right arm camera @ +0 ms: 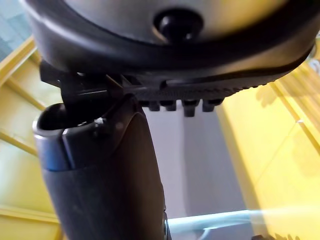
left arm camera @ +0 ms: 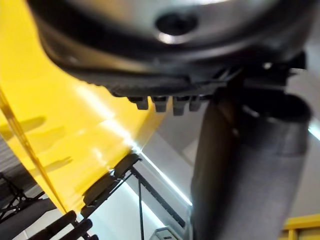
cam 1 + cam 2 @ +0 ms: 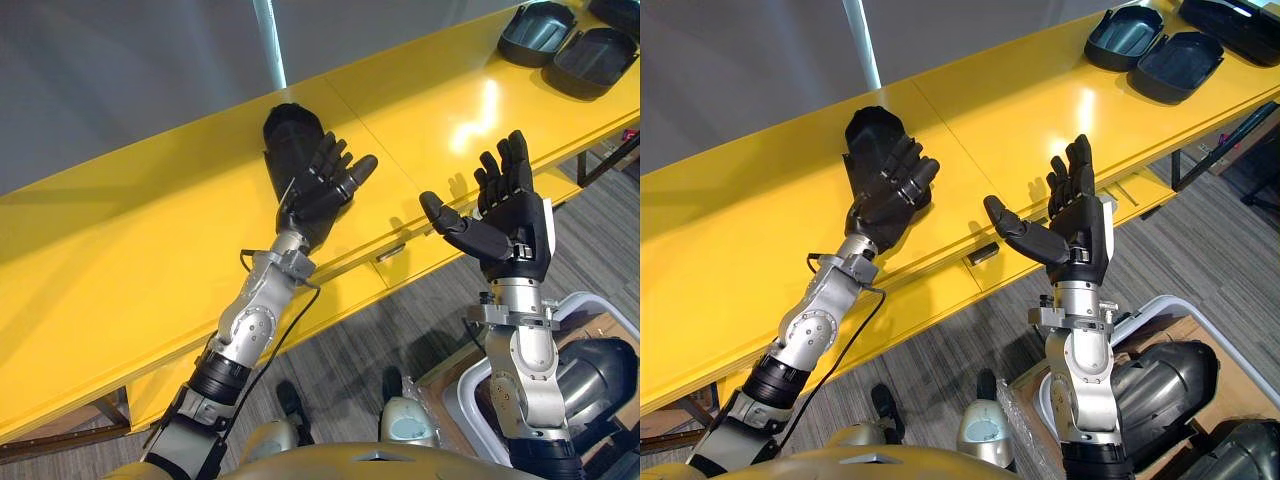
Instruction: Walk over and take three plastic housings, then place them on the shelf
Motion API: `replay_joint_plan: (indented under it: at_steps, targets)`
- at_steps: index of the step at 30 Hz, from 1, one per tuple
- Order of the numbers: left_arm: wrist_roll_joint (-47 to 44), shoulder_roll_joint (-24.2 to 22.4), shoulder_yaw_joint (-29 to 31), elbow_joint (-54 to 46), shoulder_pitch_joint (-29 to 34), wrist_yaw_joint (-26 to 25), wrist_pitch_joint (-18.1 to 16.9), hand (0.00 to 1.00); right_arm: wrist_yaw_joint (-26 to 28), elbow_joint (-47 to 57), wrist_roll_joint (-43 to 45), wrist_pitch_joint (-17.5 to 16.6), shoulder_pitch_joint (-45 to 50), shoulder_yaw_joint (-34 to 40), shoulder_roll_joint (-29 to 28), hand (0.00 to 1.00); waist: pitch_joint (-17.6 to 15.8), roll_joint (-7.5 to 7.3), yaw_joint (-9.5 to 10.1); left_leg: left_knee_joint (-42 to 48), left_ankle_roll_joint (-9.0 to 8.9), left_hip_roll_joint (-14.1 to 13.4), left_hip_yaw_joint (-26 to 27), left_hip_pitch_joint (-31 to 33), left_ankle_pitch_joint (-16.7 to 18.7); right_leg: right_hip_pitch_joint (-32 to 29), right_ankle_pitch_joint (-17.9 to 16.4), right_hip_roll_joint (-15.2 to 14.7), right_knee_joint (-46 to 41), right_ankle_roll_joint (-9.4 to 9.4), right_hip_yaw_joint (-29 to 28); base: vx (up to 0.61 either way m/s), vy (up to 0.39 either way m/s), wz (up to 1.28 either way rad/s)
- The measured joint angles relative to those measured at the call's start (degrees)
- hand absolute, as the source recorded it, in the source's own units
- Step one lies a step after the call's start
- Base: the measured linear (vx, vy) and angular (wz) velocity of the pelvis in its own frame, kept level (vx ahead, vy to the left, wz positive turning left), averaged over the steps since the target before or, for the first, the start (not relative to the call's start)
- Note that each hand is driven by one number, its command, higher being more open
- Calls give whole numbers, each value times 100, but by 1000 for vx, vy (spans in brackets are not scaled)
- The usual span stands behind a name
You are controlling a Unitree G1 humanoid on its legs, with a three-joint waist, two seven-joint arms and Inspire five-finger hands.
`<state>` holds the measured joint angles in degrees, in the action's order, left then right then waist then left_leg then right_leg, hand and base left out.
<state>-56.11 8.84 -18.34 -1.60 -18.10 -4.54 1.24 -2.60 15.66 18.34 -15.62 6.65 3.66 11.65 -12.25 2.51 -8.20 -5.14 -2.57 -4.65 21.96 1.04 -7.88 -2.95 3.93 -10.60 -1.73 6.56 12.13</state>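
The robot's left hand [image 3: 322, 188] is hovering well above a black plastic housing [image 3: 290, 128]. Its fingers are stretching fairly straight above the housing's back, with the thumb out to the side, and are not wrapping round it. The housing is resting on the yellow shelf [image 3: 120, 250], its far end near the back edge. The right hand [image 3: 510, 225] is hovering over the shelf's front edge, well apart from the housing, wide open and holding nothing.

A second housing [image 3: 538, 32] and a third housing [image 3: 595, 58] are sitting side by side at the shelf's far right end, hollow sides up. A white bin [image 3: 470, 385] on the floor at lower right is holding dark rounded parts [image 3: 600, 375], likely more housings.

The step in hand appears to be moving clear of the placed housing. The left hand should be lifting straight up, thumb clear, so that nothing drags the housing toward the edge.

The housing's long axis is running front to back across the shelf. Its rounded end is pointing away from the robot, tipped slightly to the robot's left.
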Motion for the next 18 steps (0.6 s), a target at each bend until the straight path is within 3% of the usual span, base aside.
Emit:
replay_joint_plan:
  at_steps: [6, 7, 8, 11, 15, 18]
  targets:
    - [281, -18, -18, 4, 1, -403, -247, 100, 17, 0, -5, 0, 104, -2, 0, 100, 1, 1, -8, -1, 3, 1, 0, -10, -2, 1, 0, -3, -5, 2, -4, 0, 0, 0]
    - [577, -16, -17, 3, 2, -554, -358, 100, 17, 0, -5, 0, 142, -2, 0, 100, 1, 1, -6, 0, 4, 1, -5, -10, -4, 3, 0, -4, -6, 2, 0, 0, 0, 10]
    - [1947, -9, 135, -546, 119, -1137, -665, 100, 16, 1, -5, -1, 173, -3, -20, 100, 3, 3, 19, 0, 6, 5, -64, -8, -7, 36, 1, -6, -7, 1, 45, 0, 0, 15]
    - [2593, -7, 174, -1125, 153, -1351, -870, 100, 16, 1, -6, -1, 204, -18, -22, 100, 12, 7, 31, 0, 8, 11, -188, -9, -11, 120, -11, -17, -6, -6, 175, 12, -3, 19]
    - [3153, -63, 369, -2151, 957, -1479, -882, 100, -1, 51, -24, -1, 284, -206, -130, 100, 38, 32, 41, -1, 0, 10, -253, -30, -4, 231, -19, -8, 96, 1, 251, 20, -7, 10]
    - [3223, -128, 409, -2388, 1599, -1433, -975, 100, -40, 52, -239, 1, 441, -224, -302, 100, 141, 60, 189, -1, -10, 6, -373, -39, 2, 337, -35, 1, 131, 6, 365, 26, -7, 21]
